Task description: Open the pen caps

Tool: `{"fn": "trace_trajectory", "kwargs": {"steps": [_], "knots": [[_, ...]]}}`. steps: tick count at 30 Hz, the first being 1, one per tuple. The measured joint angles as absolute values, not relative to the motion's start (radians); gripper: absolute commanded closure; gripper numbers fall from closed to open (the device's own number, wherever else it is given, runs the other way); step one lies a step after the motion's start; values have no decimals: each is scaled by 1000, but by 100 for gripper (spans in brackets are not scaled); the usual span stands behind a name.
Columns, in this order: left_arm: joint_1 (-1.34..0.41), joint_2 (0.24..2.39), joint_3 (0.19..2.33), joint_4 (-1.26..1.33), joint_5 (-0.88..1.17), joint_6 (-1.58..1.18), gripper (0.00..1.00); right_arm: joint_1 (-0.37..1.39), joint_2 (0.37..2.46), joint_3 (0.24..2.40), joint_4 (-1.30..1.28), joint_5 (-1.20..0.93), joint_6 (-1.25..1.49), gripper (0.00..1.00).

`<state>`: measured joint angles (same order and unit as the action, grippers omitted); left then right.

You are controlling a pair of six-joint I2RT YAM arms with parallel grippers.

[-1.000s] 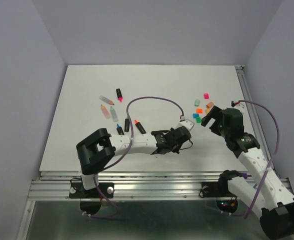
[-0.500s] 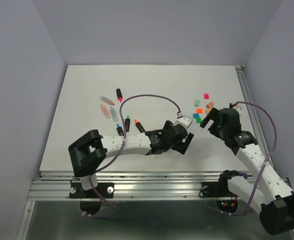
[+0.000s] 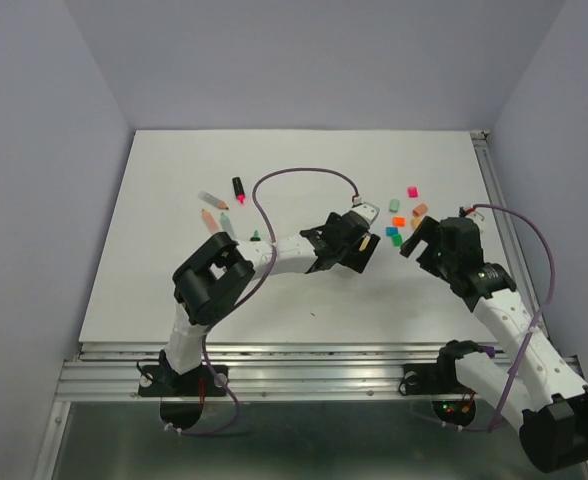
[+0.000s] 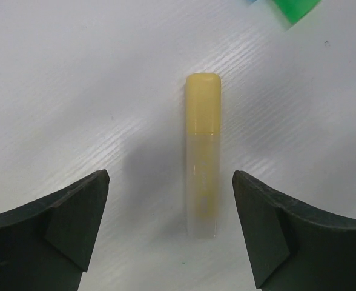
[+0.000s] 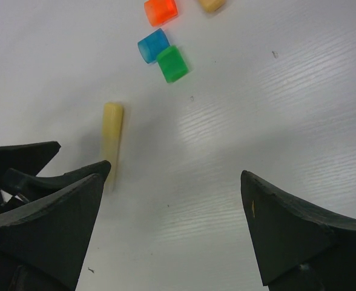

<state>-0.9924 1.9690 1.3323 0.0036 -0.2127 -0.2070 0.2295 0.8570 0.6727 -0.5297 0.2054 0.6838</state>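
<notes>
Several pens [image 3: 239, 188] strewn loose at the left of the white table [image 3: 134, 280], coloured tips bared. Next rightward, left gripper [image 4: 171, 176] spread wide and gripping nothing, dark fingers [image 4: 75, 224] standing either side of a yellow pen [image 4: 203, 170] flat on the table, clear of it on both flanks. Yellow cap [image 4: 203, 103] seated on the pale barrel, at the end away from the wrist. Just past that end, a green cap [image 5: 172, 63] touching a blue cap [image 5: 152, 45], then an orange cap [image 5: 160, 11] and a peach cap [image 5: 212, 5] a little further; a pink cap [image 3: 412, 190] and a pale green cap [image 3: 395, 204] farthest back. At the right, right gripper [image 5: 175, 173] likewise gaping wide and empty, held over bare table near the cap cluster, yellow pen lying close to one finger.
</notes>
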Motion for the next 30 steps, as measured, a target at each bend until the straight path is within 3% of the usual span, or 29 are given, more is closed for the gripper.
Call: {"fn": "trace_trajectory", "kwargs": {"steps": [5, 11, 14, 15, 17, 18, 19, 30], "knots": [[-964, 2018, 1343, 11, -130, -179, 11, 229, 857, 673, -533, 207, 677, 0], [-963, 2054, 1360, 17, -52, -157, 31, 229, 866, 673, -532, 210, 673, 0], [-966, 2086, 1401, 20, -47, -149, 56, 229, 872, 673, -532, 213, 669, 0], [-966, 2094, 1410, 24, -49, -152, 71, 229, 872, 673, -532, 214, 669, 0], [-968, 2101, 1415, 28, -52, -149, 81, 229, 872, 673, -532, 217, 669, 0], [-970, 2101, 1415, 29, -53, -155, 95, 229, 872, 673, -532, 217, 669, 0], [-972, 2101, 1415, 29, -56, -159, 99, 229, 872, 673, -532, 217, 669, 0], [-1019, 1979, 1267, 42, -119, -210, 100, 229, 859, 672, -531, 200, 658, 0]]}}
